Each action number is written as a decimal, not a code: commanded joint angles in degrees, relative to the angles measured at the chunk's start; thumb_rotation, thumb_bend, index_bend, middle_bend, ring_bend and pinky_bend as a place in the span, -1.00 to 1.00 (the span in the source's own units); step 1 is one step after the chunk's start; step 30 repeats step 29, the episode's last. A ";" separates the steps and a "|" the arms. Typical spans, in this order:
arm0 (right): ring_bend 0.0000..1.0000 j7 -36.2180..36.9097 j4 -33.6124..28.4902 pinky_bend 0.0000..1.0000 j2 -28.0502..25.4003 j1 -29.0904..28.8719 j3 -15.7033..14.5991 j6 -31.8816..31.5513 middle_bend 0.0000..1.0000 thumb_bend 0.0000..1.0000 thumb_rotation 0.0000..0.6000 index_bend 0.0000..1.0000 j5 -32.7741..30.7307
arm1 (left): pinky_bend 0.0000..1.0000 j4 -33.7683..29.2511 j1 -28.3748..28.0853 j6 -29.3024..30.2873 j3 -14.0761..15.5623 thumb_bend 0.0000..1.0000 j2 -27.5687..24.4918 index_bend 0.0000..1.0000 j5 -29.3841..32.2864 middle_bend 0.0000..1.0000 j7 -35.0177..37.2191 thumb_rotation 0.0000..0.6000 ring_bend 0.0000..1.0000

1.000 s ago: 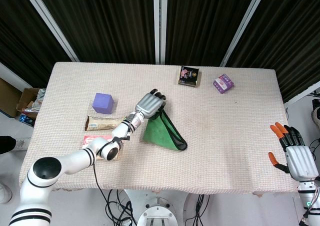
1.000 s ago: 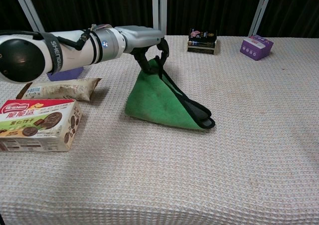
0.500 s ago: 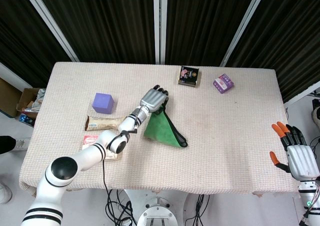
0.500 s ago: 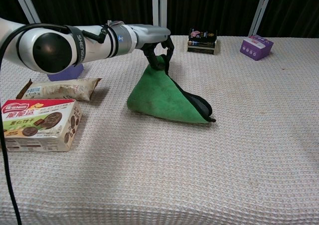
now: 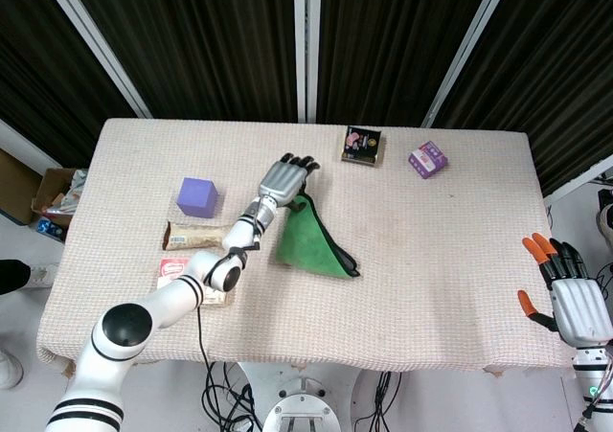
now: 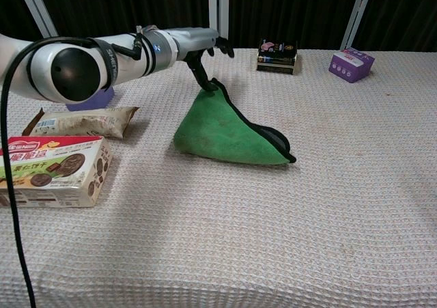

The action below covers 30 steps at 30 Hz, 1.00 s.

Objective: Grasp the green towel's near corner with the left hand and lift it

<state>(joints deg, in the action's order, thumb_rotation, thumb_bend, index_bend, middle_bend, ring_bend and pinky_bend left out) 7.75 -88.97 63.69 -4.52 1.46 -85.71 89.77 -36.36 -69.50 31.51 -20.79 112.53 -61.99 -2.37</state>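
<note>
The green towel (image 6: 225, 132) lies near the middle of the bench (image 6: 355, 185), folded into a rough triangle with a dark edge along its right side; its base rests on the woven cloth and its peak is raised toward the left hand (image 6: 205, 45). In the chest view one dark finger of that hand reaches down and touches the towel's peak, while the other fingers stretch forward, spread and away from the cloth; whether the peak is actually pinched or only touched cannot be told. In the head view the left hand (image 5: 283, 179) sits just above the towel's (image 5: 308, 242) far tip with its fingers extended. The right hand (image 5: 567, 293) hangs off the bench's right edge, well apart from everything, its orange-tipped fingers apart and holding nothing. To the left of the towel lie a snack bar (image 6: 82, 122) and, nearer the front edge, a red biscuit box (image 6: 51, 169). A purple cube (image 5: 197, 197) stands behind the left arm. At the far side of the bench are a dark small box (image 6: 276, 54) and a purple packet (image 6: 351, 64)
</note>
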 commanded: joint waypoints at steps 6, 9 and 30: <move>-1.00 1.37 0.49 -0.91 -0.49 0.30 -0.18 -0.66 -0.88 -0.40 1.00 -0.77 0.72 | -0.80 -26.42 14.28 15.54 -0.05 -0.61 -18.58 -0.71 3.13 -0.83 -5.48 1.00 -0.74; -1.00 2.21 0.85 -0.91 -0.93 0.35 -0.42 -0.15 -0.88 -0.40 1.00 -0.77 0.54 | -0.80 -36.95 22.34 23.46 2.54 -0.59 -26.95 -0.64 4.08 -0.79 -8.96 1.00 -0.74; -1.00 5.48 3.91 -0.91 1.83 0.29 -1.57 -0.22 -0.84 -0.39 1.00 -0.77 2.60 | -0.80 -55.49 58.40 58.01 24.92 -0.58 -43.80 -0.54 -18.77 -0.76 3.60 1.00 -0.74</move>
